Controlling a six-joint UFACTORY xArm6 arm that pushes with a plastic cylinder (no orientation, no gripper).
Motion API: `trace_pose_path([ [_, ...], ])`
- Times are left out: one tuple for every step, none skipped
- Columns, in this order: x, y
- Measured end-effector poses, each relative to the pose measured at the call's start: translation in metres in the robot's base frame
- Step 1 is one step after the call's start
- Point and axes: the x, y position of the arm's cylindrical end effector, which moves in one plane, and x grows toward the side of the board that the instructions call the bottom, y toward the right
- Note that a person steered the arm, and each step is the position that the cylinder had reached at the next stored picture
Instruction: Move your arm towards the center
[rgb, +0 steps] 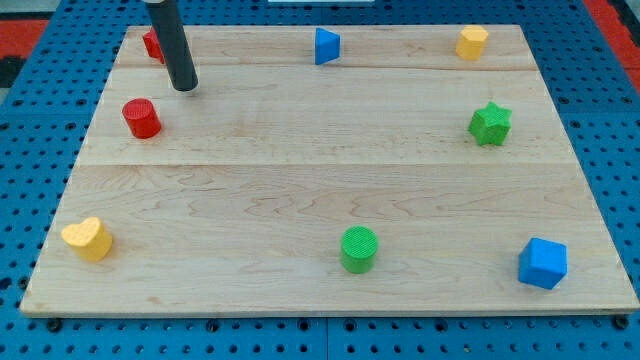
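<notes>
My tip (184, 87) rests on the wooden board (300, 170) near the view's top left. It stands just right of and below a red block (152, 45) that the rod partly hides, and above and to the right of a red cylinder (141, 118). It touches neither. The board's middle lies well to the right of and below the tip.
A blue triangular block (326, 46) sits at the top middle and a yellow block (472, 42) at the top right. A green star (490, 123) is at the right, a blue cube (543, 263) at the bottom right, a green cylinder (359, 249) at the bottom middle, and a yellow heart (88, 239) at the bottom left.
</notes>
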Motion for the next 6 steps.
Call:
trace_pose_path([
  [0.000, 0.000],
  [0.000, 0.001],
  [0.006, 0.001],
  [0.010, -0.001],
  [0.010, 0.005],
  [0.010, 0.052],
])
